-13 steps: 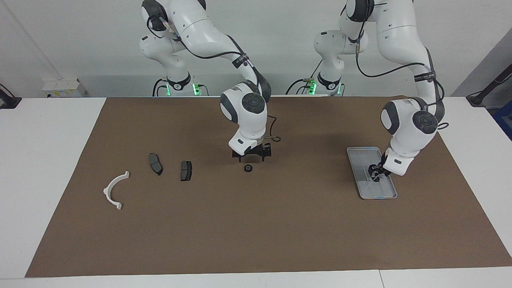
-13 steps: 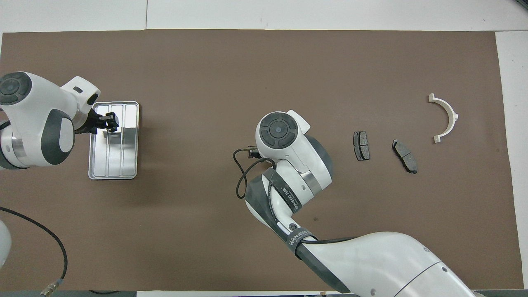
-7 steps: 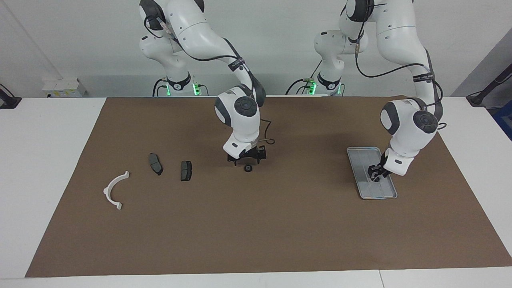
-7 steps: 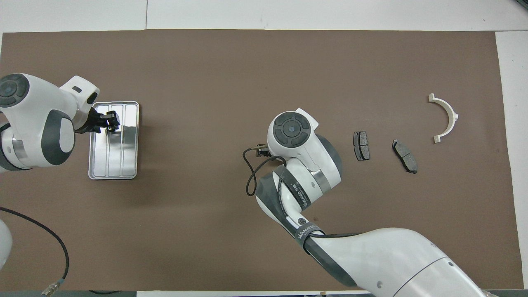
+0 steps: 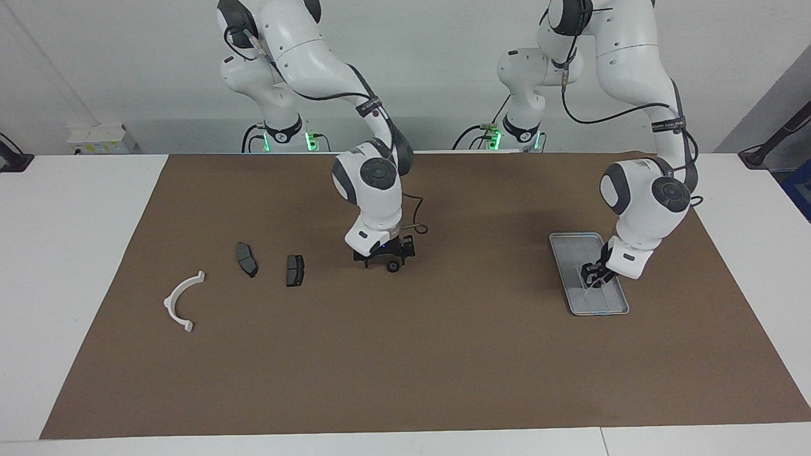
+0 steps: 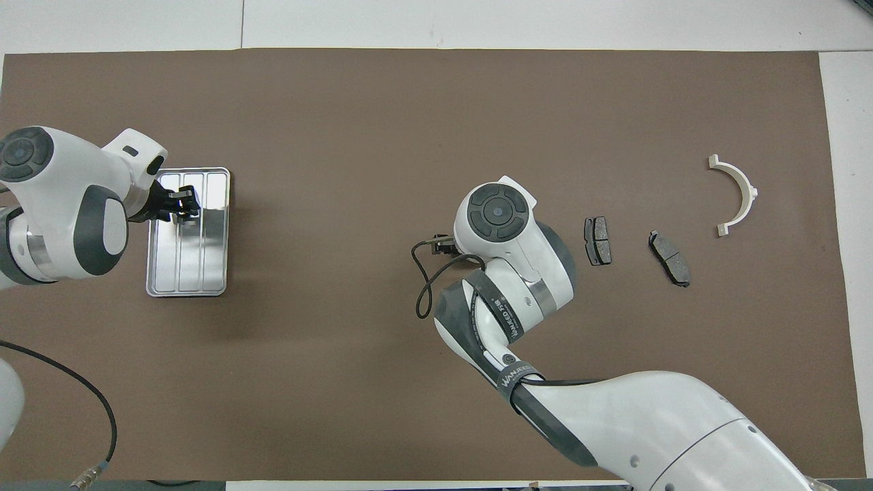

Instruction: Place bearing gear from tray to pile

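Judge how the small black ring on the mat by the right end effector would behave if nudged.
The black ring looks round and small, so it may roll or skid on the flat mat. It seems rigid and probably light.

Bright, even, diffuse light from above, in both views. Soft, faint shadows only, pooled on the brown mat [image 5: 443, 354] beneath each arm and beside the tray [image 6: 187, 290]. Strong glare off the tray's metal floor in the overhead view. Sharp focus throughout; no motion blur, little visible bending at the edges.
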### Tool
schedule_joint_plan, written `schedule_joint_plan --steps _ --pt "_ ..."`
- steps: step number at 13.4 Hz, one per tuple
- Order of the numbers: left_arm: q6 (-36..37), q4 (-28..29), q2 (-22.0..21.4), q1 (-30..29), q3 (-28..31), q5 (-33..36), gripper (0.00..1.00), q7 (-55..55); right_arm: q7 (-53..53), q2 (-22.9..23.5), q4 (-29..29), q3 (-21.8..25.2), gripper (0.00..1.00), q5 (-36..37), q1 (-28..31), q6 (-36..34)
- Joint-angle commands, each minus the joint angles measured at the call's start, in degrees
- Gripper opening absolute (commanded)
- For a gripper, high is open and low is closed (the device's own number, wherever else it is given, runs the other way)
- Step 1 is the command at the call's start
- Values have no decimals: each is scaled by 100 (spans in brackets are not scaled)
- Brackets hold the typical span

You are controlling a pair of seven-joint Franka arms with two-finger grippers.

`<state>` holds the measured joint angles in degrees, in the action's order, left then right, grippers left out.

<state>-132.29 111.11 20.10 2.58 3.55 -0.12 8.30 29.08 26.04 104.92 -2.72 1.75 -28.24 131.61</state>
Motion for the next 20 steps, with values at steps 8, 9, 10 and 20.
schedule_joint_plan --steps 8,9,10,20 --pt "-315 156 30 23 23 -76 43 32 53 -3 143 -53 99 71 -24 295" --pt "-307 156 38 23 23 -76 33 -3 62 15 143 -53 99 71 -24 295" --pt "-298 156 38 23 23 -76 24 -3 62 24 143 -53 99 71 -24 295" --pt "1053 -704 3 277 -30 -312 2 443 265 -11 -6 -53 0 18 -103 32"
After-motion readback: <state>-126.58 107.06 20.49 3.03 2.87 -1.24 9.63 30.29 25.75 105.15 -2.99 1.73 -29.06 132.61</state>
